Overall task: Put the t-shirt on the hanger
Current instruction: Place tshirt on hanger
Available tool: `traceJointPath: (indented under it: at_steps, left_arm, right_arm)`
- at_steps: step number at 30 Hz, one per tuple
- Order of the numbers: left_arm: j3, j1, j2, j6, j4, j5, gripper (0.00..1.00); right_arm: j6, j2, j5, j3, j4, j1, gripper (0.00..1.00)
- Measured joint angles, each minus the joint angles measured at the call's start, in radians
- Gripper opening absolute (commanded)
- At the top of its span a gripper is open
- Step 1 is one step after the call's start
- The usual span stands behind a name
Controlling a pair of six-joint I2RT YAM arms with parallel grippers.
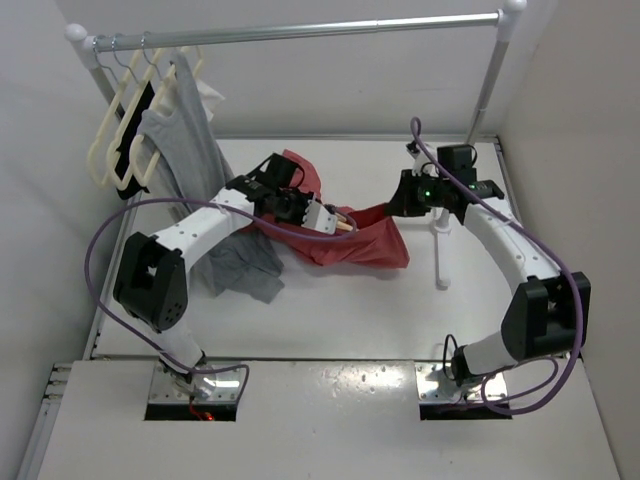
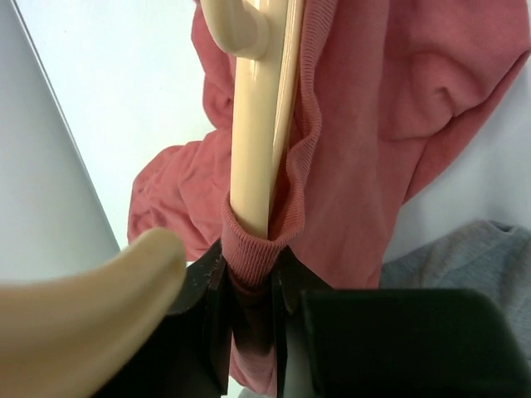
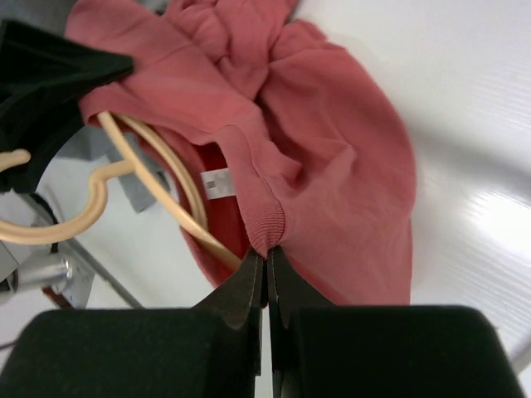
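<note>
On table (image 1: 350,320), centre: t-shirt (image 1: 360,248), coral-red, crumpled in a loose heap and drawn out between the two grippers. The neck opening faces the right wrist camera, with a white label (image 3: 214,184) showing inside.
hanger (image 2: 253,141): tan-orange and thin. One arm is pushed into the ribbed neck edge of the t-shirt. In the right wrist view its slim curve runs under the neck edge, inside the cloth.
left gripper (image 2: 249,278): jaws closed tight on the hanger arm, with the neck rib wrapped round it, so cloth and plastic are pinched together. It sits at the left side of the heap.
right gripper (image 3: 266,264): jaws closed to a sliver on a fold of the neck rib. It grips cloth only; the hanger passes just beside the jaws. It sits at the heap's right side.
grey garment (image 1: 190,135): hangs at the left end of the rail, and grey cloth also lies on the table beneath the left arm, touching the t-shirt.
cream hangers (image 1: 112,140): several, hooked on the rail's left end, beside the grey garment.
rail (image 1: 300,30): a metal bar across the back of the table, well apart from both grippers.
</note>
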Motion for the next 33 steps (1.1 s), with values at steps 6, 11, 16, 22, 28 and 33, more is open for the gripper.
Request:
traceJointPath:
  at_steps: [6,11,16,22,28,33]
  left_arm:
    - [0.073,-0.004,0.011,-0.041,-0.039,0.038,0.0]
    - [0.135,-0.006,0.013,-0.072,-0.028,0.085,0.0]
    - [0.164,-0.01,0.039,-0.104,-0.029,0.127,0.0]
    - [0.193,-0.01,0.06,-0.126,-0.03,0.19,0.0]
    - [0.23,-0.008,0.066,-0.159,-0.028,0.264,0.0]
    - [0.243,-0.001,0.068,-0.19,-0.027,0.322,0.0]
  right_arm:
    - [-0.06,0.02,-0.042,0.001,-0.045,0.028,0.49]
    - [-0.133,0.041,-0.046,0.018,-0.14,0.028,0.71]
    - [-0.182,0.043,-0.088,0.101,-0.161,0.029,0.71]
    - [-0.232,-0.04,-0.124,0.109,-0.109,0.03,0.74]
    - [-0.31,-0.02,-0.125,0.104,-0.122,0.051,0.79]
    - [-0.311,0.016,-0.11,0.017,-0.05,0.077,0.79]
